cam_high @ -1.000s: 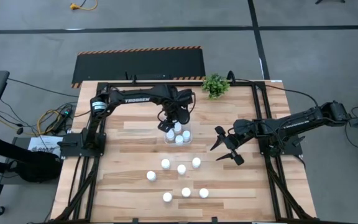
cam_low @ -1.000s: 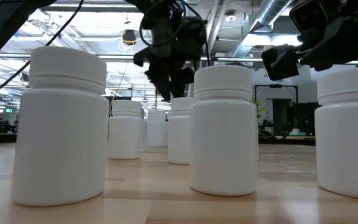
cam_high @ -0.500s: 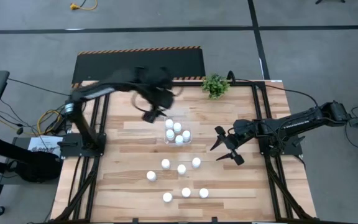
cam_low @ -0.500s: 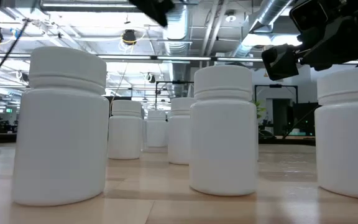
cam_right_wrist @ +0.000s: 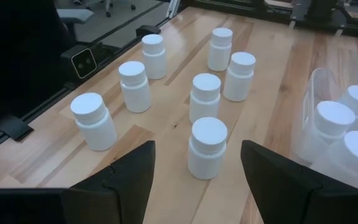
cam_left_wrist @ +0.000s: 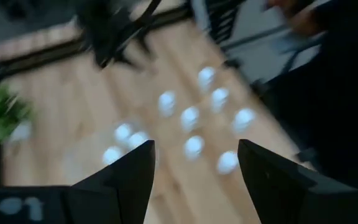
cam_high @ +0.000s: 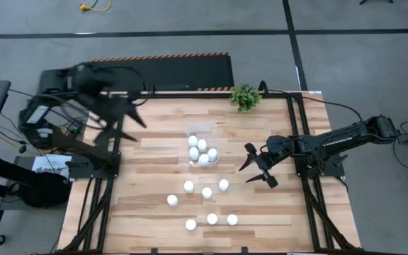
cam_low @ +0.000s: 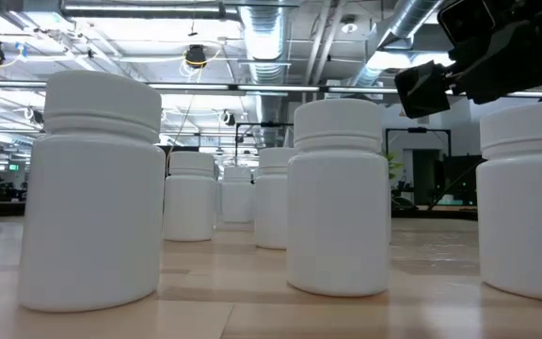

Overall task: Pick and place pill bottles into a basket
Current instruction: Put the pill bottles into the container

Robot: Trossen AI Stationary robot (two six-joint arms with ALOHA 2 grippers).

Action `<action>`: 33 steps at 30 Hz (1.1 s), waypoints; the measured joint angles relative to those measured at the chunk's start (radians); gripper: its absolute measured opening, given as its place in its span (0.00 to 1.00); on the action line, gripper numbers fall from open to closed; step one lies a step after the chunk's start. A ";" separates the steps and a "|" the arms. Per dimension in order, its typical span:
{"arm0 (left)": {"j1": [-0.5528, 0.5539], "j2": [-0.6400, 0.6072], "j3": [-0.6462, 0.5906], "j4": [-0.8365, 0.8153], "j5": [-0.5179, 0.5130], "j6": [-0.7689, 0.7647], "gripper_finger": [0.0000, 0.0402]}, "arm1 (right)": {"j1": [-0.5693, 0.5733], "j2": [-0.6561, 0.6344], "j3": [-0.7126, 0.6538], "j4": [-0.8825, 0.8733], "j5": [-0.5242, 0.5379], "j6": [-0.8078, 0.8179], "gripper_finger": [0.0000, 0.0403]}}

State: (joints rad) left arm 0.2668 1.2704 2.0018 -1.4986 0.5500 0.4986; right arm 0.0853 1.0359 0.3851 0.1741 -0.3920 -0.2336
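Observation:
The clear basket [cam_high: 202, 150] stands mid-table with several white pill bottles [cam_high: 202, 144] upright inside it; it also shows in the right wrist view [cam_right_wrist: 316, 106]. Several more pill bottles [cam_high: 206, 192] stand on their bases on the wood nearer the front edge, loose in the right wrist view [cam_right_wrist: 208, 148]. My left gripper [cam_high: 128, 126] is raised over the table's left edge, well away from the basket, open and empty [cam_left_wrist: 194, 168]. My right gripper [cam_high: 257, 168] hovers to the right of the basket, open and empty [cam_right_wrist: 197, 168].
A small green potted plant [cam_high: 245, 97] sits at the table's far edge. A black mat with a striped border [cam_high: 158, 74] lies on the floor beyond the table. Bare wood lies between the basket and the left edge.
My left gripper has risen from just above the basket and swung back toward the table's left edge, tipping more level as it went. Nothing is between its fingers. The bottles in the basket and on the table have stayed put.

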 joint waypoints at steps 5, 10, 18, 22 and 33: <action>0.000 -0.066 -0.001 -0.002 0.138 0.061 0.55 | 0.000 0.000 0.000 0.000 0.005 0.017 0.57; 0.000 -0.096 -0.026 -0.014 0.144 0.132 0.55 | 0.000 0.000 0.000 0.000 0.059 0.053 0.57; 0.000 -0.090 -0.233 0.019 0.008 0.092 0.55 | -0.009 0.000 0.000 -0.001 0.121 0.131 0.57; -0.002 -0.092 -0.354 0.075 0.074 0.070 0.55 | -0.011 0.000 0.000 -0.012 0.199 0.191 0.57; -0.101 -0.093 -0.496 0.196 0.169 0.023 0.55 | 0.033 0.000 0.000 0.000 -0.047 0.015 0.57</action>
State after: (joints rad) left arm 0.1663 1.1769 1.5061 -1.3025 0.7193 0.5214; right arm 0.1184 1.0359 0.3851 0.1742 -0.4390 -0.2184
